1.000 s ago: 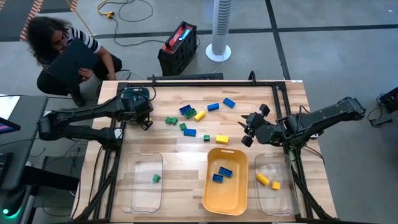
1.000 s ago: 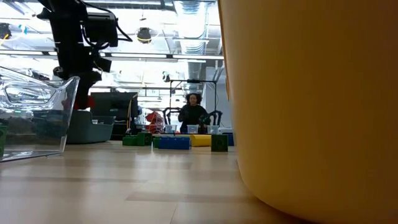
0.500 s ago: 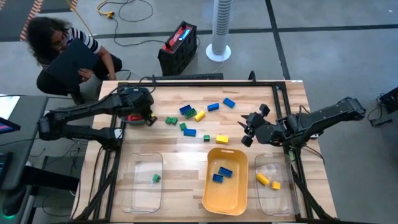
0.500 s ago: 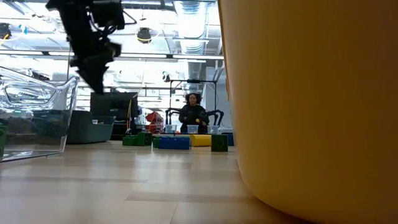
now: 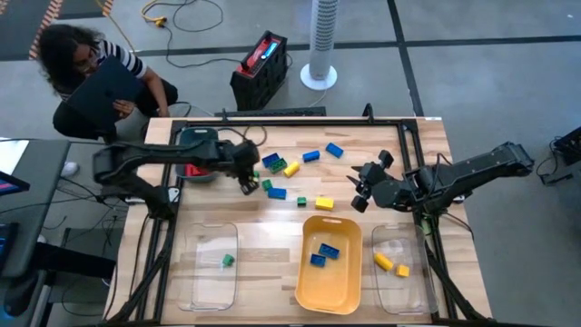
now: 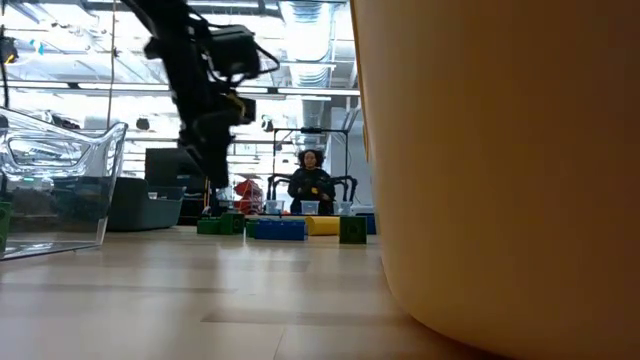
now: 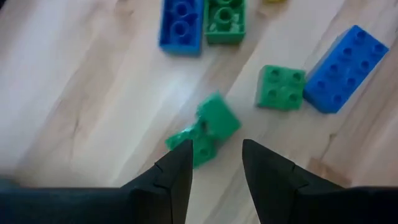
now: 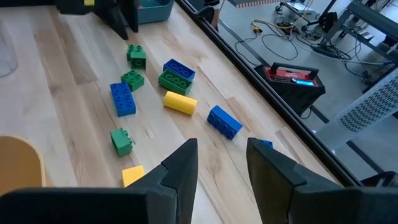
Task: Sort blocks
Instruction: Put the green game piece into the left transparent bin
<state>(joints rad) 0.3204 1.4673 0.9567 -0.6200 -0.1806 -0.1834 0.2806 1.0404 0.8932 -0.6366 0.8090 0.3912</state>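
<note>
Loose blocks lie on the far middle of the table: a blue-and-green pair (image 5: 271, 162), yellow ones (image 5: 291, 168) (image 5: 324, 203), blue ones (image 5: 311, 155) (image 5: 334, 150) (image 5: 277, 193) and green ones (image 5: 267, 184) (image 5: 301, 202). My left gripper (image 5: 245, 182) (image 7: 214, 155) is open, pointing down just above a green block (image 7: 205, 134) at the cluster's left edge, with its fingertips either side of the block's near end and not touching it. My right gripper (image 5: 361, 189) (image 8: 217, 162) hovers open to the right of the cluster.
A yellow tray (image 5: 307, 291) at the near middle holds two blue blocks. A clear tray (image 5: 195, 291) near left holds a green block, and a clear tray (image 5: 413, 291) near right holds yellow ones. A teal tray (image 5: 195, 136) sits far left. A person crouches beyond the table.
My left gripper has swung from beside the teal tray toward the table's right, coming down over the green block at the cluster's left edge. The right arm and the blocks have stayed in place.
</note>
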